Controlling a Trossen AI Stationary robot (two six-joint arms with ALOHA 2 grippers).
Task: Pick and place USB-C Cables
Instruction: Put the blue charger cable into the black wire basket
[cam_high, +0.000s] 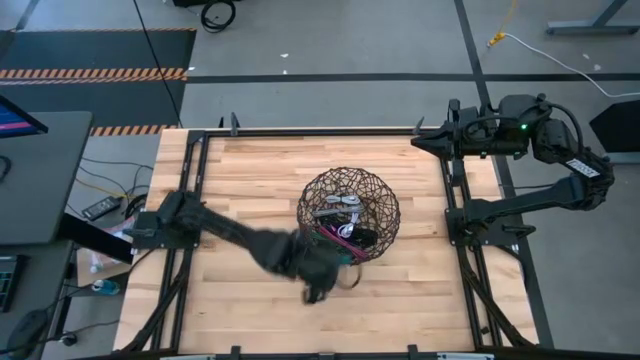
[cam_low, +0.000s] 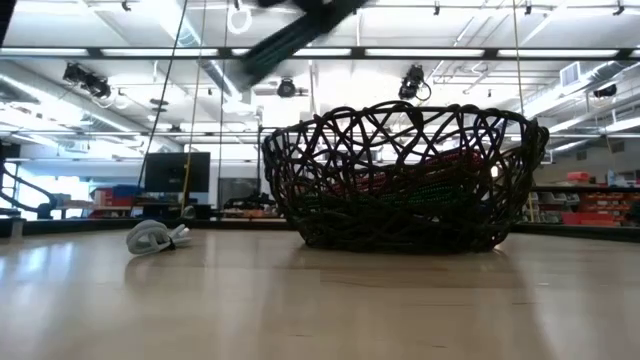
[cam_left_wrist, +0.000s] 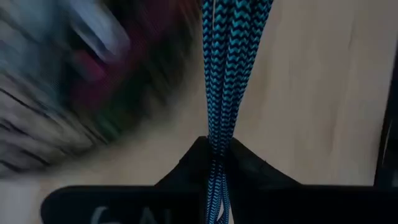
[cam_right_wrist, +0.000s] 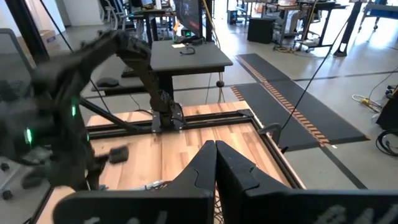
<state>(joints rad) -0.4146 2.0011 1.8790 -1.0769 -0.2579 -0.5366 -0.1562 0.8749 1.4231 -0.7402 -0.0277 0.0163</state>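
Note:
A dark round wire-mesh basket (cam_high: 348, 213) stands mid-table and holds several cable bundles, among them grey (cam_high: 338, 207) and purple (cam_high: 345, 232); red and green ones show through its wall in the low view (cam_low: 405, 180). My left gripper (cam_high: 335, 280) is at the basket's near-left rim, shut on a teal-and-black braided cable (cam_left_wrist: 227, 74). A grey coiled bundle (cam_low: 155, 237) lies flat on the table, left of the basket in the low view. My right gripper (cam_right_wrist: 215, 152) is shut and empty at the table's far right corner. My left gripper pinches the teal-and-black cable between its two shut fingers, with several strands side by side (cam_left_wrist: 217, 146) at the fingertips. The strands run straight on past the fingers, along them, over bare tabletop. Their far end lies outside the frame.
Black metal frame rails (cam_high: 455, 215) run along the table's left and right sides. There is bare wood (cam_high: 420, 300) near and right of the basket. The room beyond holds desks and monitors.

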